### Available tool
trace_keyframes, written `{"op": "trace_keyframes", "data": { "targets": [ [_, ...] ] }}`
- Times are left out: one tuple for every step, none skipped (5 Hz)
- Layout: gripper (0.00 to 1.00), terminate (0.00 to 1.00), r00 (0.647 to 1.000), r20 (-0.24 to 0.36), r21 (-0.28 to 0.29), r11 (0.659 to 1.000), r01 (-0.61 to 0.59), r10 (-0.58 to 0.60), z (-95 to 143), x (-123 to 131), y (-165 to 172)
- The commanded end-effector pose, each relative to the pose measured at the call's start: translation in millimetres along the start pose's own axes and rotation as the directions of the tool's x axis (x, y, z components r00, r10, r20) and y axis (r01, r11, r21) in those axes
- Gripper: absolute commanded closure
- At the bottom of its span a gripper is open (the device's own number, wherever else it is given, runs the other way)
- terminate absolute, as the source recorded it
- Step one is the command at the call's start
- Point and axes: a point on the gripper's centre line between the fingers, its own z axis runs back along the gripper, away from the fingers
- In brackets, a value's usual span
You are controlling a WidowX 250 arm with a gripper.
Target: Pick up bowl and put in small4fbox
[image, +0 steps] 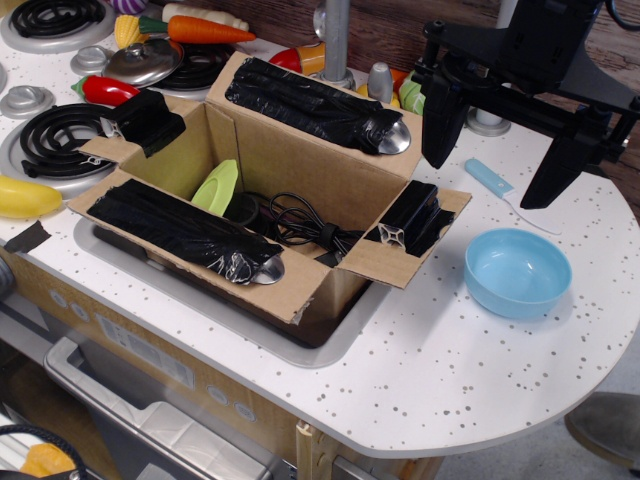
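The light blue bowl [517,271] sits upright and empty on the white speckled counter at the right. The brown cardboard small4fbox [270,160] stands open in the sink at the centre, its four flaps spread and patched with black tape. Inside it lie a lime green piece [217,187] and a black cable [300,222]. My black gripper [495,160] hangs open above the counter, behind and slightly above the bowl, holding nothing. Its two fingers [441,125] point down, wide apart.
A light blue-handled toy knife [490,179] lies on the counter. Toy stove coils [55,140], a pot lid [145,60], carrot [205,30], red pepper [105,90] and banana [25,197] crowd the back left. A faucet post [335,40] stands behind the box. The counter edge curves at right.
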Motion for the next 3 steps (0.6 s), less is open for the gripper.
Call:
{"op": "trace_keyframes", "data": {
  "targets": [
    [0.00,0.00,1.000,0.000,0.000,1.000,0.000,0.000,0,0,0],
    [0.00,0.00,0.991,0.063,-0.002,0.993,0.122,-0.121,-13,15,-25],
    [0.00,0.00,0.973,0.101,-0.051,0.976,0.213,-0.207,-35,33,-46]
  ]
}}
